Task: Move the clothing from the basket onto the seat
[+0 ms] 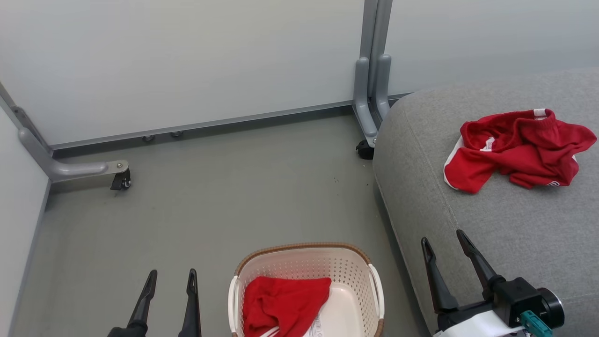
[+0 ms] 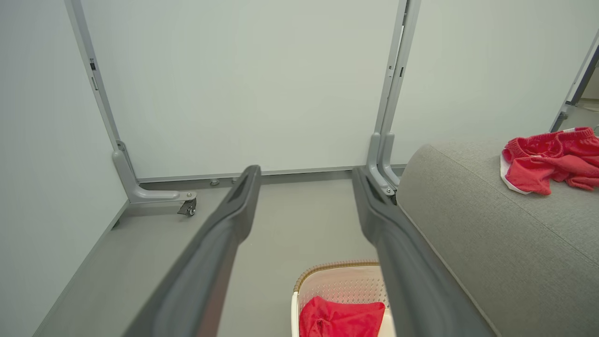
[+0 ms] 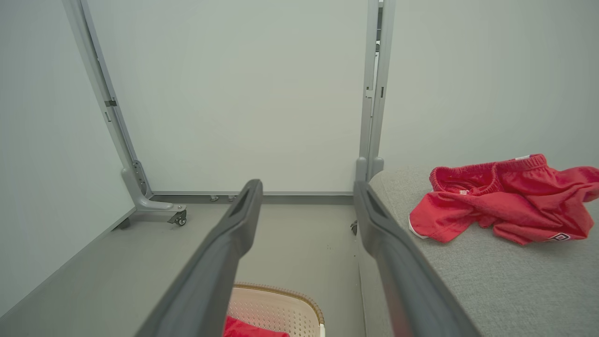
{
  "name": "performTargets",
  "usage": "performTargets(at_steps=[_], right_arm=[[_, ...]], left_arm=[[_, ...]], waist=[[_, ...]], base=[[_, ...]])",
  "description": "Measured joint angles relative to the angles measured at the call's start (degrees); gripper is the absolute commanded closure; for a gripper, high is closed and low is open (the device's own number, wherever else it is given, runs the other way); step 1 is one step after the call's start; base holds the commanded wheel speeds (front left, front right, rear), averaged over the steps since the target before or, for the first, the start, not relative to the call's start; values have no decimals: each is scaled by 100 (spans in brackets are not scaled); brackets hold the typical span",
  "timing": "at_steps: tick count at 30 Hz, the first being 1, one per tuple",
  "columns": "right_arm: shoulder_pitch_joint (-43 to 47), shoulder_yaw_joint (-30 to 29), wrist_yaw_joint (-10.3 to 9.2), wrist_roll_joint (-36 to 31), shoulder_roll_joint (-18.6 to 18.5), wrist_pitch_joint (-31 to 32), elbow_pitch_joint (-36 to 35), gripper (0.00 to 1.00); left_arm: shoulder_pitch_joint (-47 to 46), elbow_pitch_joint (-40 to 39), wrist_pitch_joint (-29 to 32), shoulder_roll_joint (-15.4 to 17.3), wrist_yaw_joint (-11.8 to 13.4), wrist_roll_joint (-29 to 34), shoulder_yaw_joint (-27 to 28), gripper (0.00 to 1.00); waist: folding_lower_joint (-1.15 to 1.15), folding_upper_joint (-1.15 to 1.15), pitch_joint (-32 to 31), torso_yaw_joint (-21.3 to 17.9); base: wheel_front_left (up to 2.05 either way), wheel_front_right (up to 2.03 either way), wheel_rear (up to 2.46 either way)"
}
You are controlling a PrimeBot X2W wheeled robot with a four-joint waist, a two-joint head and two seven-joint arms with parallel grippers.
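small cream perforated plastic basket (image 1: 302, 264) with a brown woven-look rim sits on the grey floor (image 1: 210, 196), just beside the left side of the large light-grey fabric seat (image 1: 491, 224). one crumpled red garment with white stripes (image 1: 281, 299) lies inside the basket, on its left half. a second red garment with white trim (image 1: 519, 147) lies bunched on top of the seat, touching neither gripper. left gripper (image 1: 171, 272): fingers spread apart, nothing held, over the floor just left of the basket; the garment in the basket is to its right, not touching. right gripper (image 1: 442, 237): fingers spread apart, nothing held, over the seat's near edge, right of the basket; the garment on the seat is beyond it and to its right, well apart.
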Motion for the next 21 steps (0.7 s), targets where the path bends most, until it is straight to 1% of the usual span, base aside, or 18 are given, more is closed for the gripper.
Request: performTargets(at_steps=[6,13,16,21], right_arm=[[-21,5,0,14,0,0,1,0],[-188,-153,0,101,0,0,-35,0],[-347,-245,0,100,-1,0,-129,0],[-1112,-527,0,70,-1,0,-387,0]], left_arm=[[-5,34,0,0,-67,137,31,0],[-229,244,0,2,-257,492,32,0],[-477,445,1,60,-323,587,-140,0],[-1508,671,0,352,-382,624,-493,0]], waist=[[0,0,81,-46],[0,0,299,-125],[0,0,470,-165],[0,0,951,-235]], base=[[0,0,0],[0,0,0],[0,0,0],[0,0,0]])
